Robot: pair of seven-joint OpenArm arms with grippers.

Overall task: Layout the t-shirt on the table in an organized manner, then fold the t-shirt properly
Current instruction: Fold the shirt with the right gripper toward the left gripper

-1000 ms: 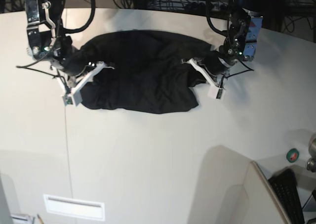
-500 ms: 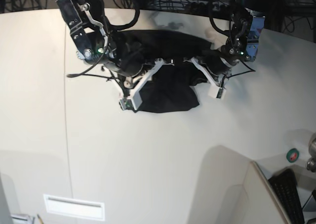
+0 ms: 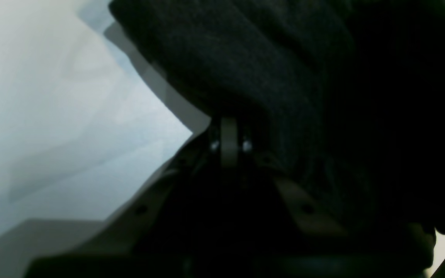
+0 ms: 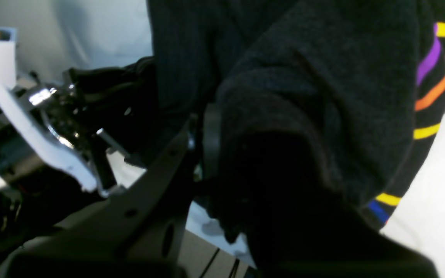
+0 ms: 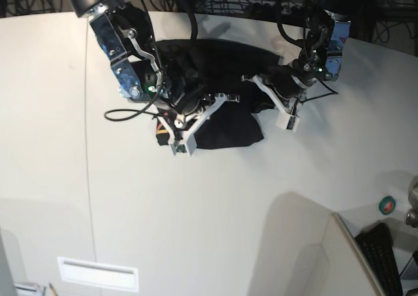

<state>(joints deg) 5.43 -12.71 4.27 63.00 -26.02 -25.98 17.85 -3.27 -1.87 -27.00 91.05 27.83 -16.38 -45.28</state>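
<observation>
Both claws grip the shirt: left claw closed on 1 edge, right claw beside it, above the tabletop.

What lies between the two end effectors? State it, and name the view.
Only the t-shirt: bunched black cloth spans the stretch from the right end effector to the left end effector, both shut on it. The base view shows this.

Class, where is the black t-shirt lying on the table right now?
In the base view the t-shirt is bunched at the table's far middle, between the right gripper on the view's left and the left gripper on its right.
</observation>
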